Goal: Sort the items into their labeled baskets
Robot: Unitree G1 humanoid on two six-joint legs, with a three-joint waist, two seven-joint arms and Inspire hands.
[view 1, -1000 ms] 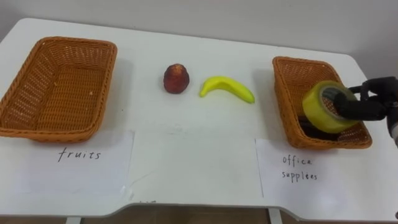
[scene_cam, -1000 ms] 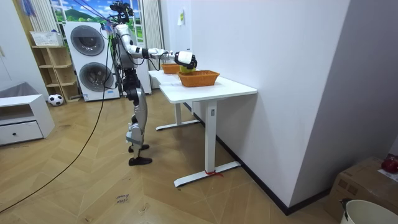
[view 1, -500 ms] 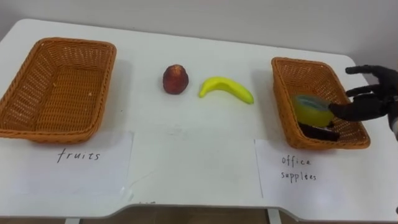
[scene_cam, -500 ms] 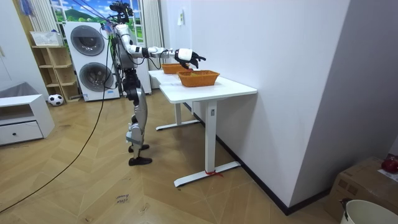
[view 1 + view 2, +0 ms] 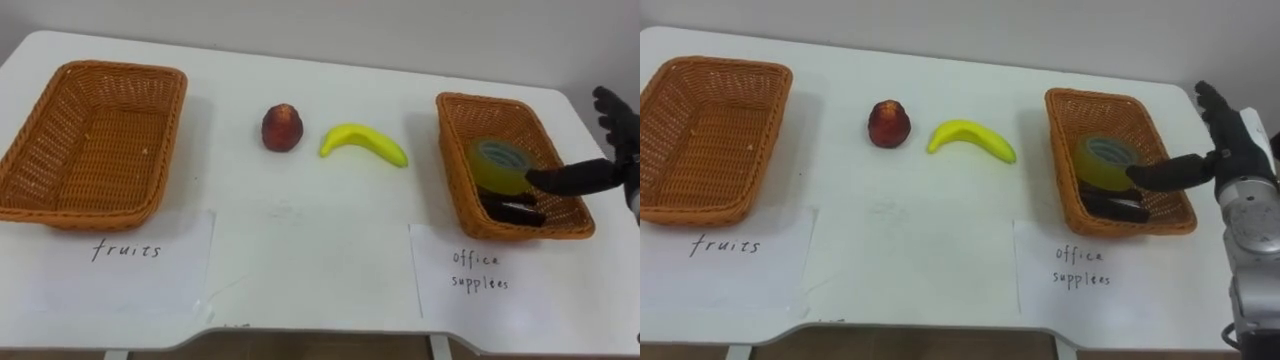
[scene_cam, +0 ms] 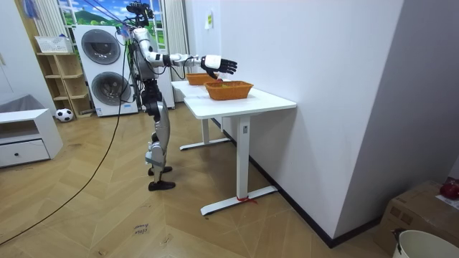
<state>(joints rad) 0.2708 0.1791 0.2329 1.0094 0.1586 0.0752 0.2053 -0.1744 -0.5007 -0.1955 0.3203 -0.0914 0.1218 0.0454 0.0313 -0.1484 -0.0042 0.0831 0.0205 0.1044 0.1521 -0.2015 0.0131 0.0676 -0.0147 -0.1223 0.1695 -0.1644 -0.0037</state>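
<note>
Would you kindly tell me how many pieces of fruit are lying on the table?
2: a red fruit and a banana to its right, apart, both on the table between the left basket and the right basket. None looks hidden.

A pale wooden floor (image 6: 107,215) laid in a herringbone pattern is seen across the evenly lit room. A plain white wall (image 6: 323,72) is set along the room view's right, and a white surface (image 6: 247,104) on white legs (image 6: 242,154) is placed against it. At the back, two washing machines (image 6: 106,86) are stacked one on the other, and a green landscape scene (image 6: 90,14) is shown above them. A light wooden shelf unit (image 6: 61,75) is stood beside them, with a small ball (image 6: 64,114) on the floor by it. A low white cabinet (image 6: 25,140) with a drawer is seen at the room view's left edge. A cardboard box (image 6: 419,208) and a white bucket (image 6: 427,245) are placed in the lower right corner.
</note>
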